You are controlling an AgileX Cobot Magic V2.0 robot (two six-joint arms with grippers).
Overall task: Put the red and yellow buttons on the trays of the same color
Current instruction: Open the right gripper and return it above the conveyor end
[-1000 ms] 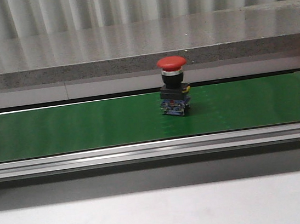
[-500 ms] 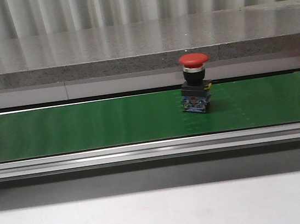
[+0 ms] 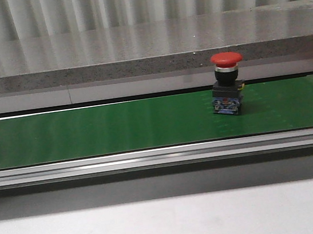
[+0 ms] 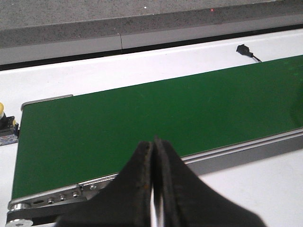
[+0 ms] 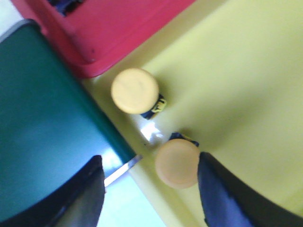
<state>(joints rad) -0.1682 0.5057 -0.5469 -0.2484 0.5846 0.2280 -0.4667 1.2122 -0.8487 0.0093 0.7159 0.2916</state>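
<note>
A red button [image 3: 228,82] stands upright on the green belt [image 3: 89,131], toward the right arm's side. The right hand [image 5: 149,189] hangs spread over the yellow tray [image 5: 246,85], straddling a yellow button [image 5: 176,163]; the left hand [image 4: 155,189] is clenched, empty.

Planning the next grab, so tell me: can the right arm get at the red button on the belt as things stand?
Probably yes. The red button stands upright and alone on the green belt, nothing around it. The right gripper is open but over two yellow buttons on the yellow tray, so it must travel first.
</note>
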